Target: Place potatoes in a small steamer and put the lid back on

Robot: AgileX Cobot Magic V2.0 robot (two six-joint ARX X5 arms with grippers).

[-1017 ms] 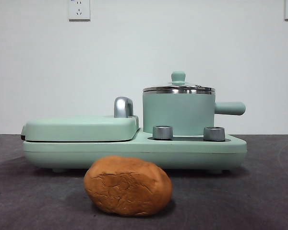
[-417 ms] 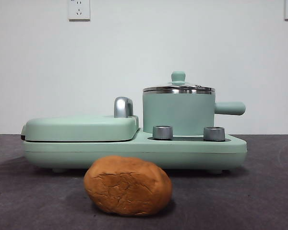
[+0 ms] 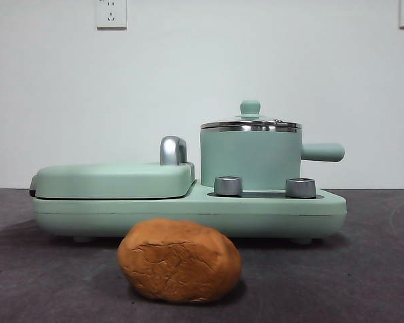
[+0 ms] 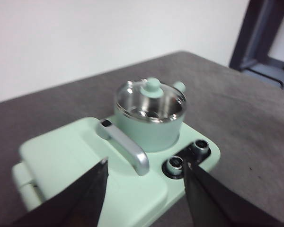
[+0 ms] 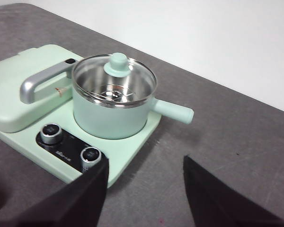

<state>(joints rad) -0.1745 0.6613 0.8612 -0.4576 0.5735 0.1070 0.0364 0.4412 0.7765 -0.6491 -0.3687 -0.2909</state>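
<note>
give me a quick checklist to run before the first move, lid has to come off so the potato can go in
1. Lid seated on the small steamer: ok, it sits flat on the rim, knob up.
2. Knob free to grasp: ok, nothing stands over it in any view.
3. Left gripper ready: ok, jaws apart, empty, above the cooker base.
4. Right gripper ready: ok, jaws apart, empty, facing the pot from the control panel side.
5. Potato reachable: ok, lying on the table in front of the base, untouched.
6. Steamer clear inside: ok, through the glass only bare metal shows.
</note>
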